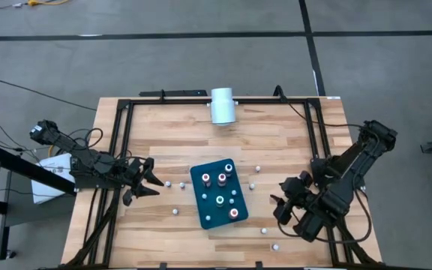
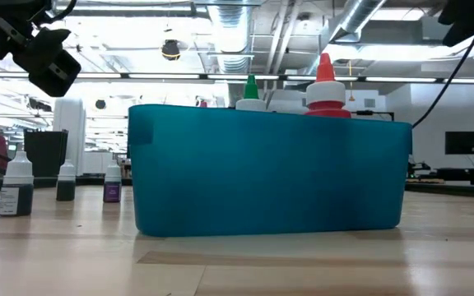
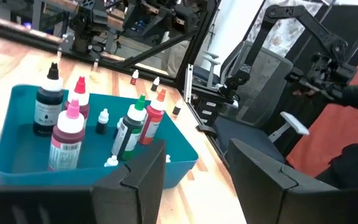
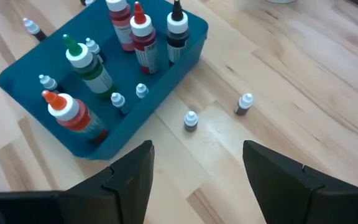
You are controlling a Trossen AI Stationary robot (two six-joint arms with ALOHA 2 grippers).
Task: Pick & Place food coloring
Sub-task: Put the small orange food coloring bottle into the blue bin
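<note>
Our right tool hangs spread and empty; two small bottles stand upright on the table just beyond it, right of the tray. Our left tool, also spread, waits left.

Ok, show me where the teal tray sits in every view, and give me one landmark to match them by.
High view: teal tray at table centre, between both arms.
Low view: its side wall fills the middle.
Left wrist view: beyond the fingers, holding upright bottles.
Right wrist view: beyond the fingers, on the wood.
Shared landmark: the green-capped bottle inside it.
</note>
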